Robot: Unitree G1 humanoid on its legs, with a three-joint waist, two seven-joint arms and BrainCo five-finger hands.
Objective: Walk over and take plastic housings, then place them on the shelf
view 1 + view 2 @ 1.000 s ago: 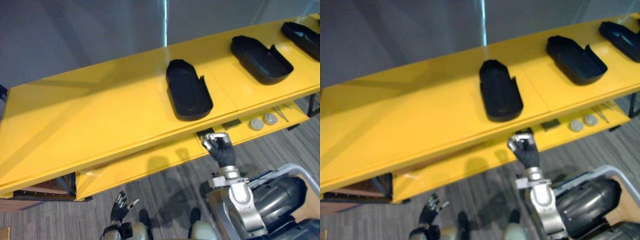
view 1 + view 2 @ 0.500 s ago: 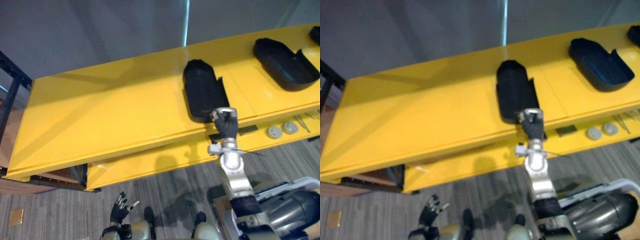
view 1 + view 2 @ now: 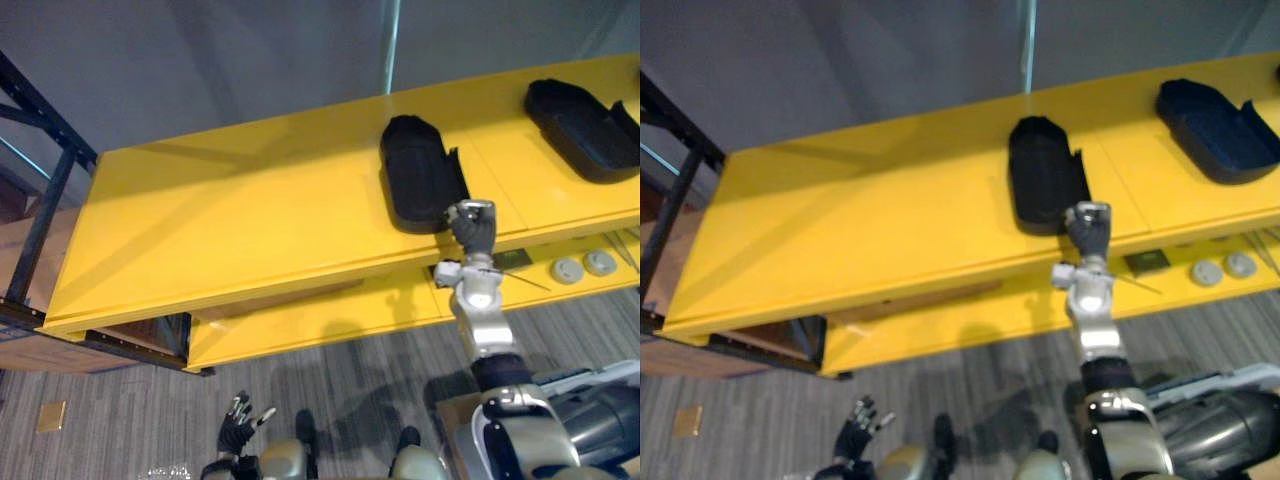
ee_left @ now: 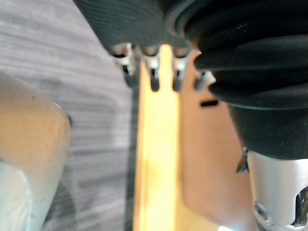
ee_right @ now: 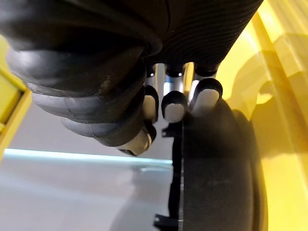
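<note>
A black plastic housing (image 3: 418, 175) lies open side up on the yellow table top (image 3: 250, 220). A second housing (image 3: 583, 115) rests farther right on the same top. My right hand (image 3: 474, 226) is raised at the near right corner of the first housing. Its fingers are closed at the near rim of the housing (image 5: 216, 183). My left hand (image 3: 238, 430) hangs low over the floor with its fingers spread.
Below the top runs a yellow lower shelf (image 3: 330, 310) carrying two round discs (image 3: 568, 268) and a small dark plate (image 3: 512, 260). A black rack frame (image 3: 45, 190) stands at the far left. Grey floor lies in front of the table.
The camera has shifted, so the table sits farther right in view. My right hand has moved from the lower shelf's edge to the near end of the first housing.
</note>
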